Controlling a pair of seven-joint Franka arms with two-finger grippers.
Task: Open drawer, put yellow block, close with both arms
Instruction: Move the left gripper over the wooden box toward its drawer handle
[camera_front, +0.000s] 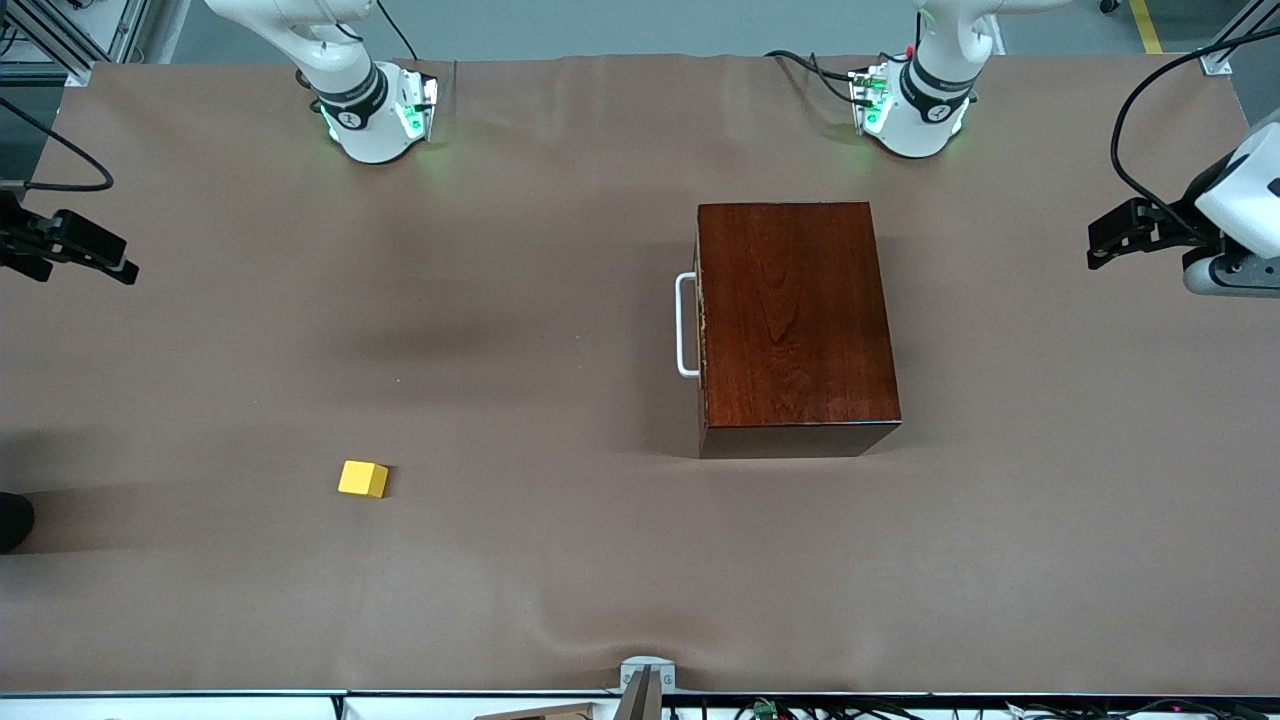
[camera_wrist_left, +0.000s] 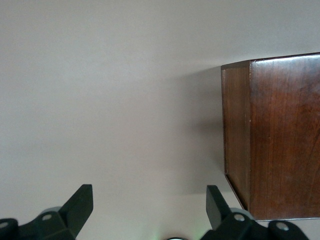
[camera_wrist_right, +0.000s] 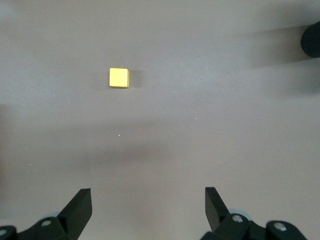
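Note:
The glossy dark mahogany box (camera_front: 795, 320) stands on the table toward the left arm's end. Its drawer is shut, and the white bar handle (camera_front: 686, 325) faces the right arm's end. The yellow block (camera_front: 362, 479) lies on the cloth, nearer to the front camera than the box and toward the right arm's end. My left gripper (camera_front: 1100, 243) hangs open and empty over the table's left-arm end; its wrist view shows open fingers (camera_wrist_left: 149, 200) and a corner of the box (camera_wrist_left: 280, 135). My right gripper (camera_front: 122, 264) hangs open and empty over the right-arm end, with the block (camera_wrist_right: 119, 78) ahead of its fingers (camera_wrist_right: 148, 200).
A brown cloth (camera_front: 500, 330) covers the table. A dark round object (camera_front: 12, 520) sits at the table's edge at the right arm's end and also shows in the right wrist view (camera_wrist_right: 312, 40). A small grey mount (camera_front: 645, 678) stands at the near edge.

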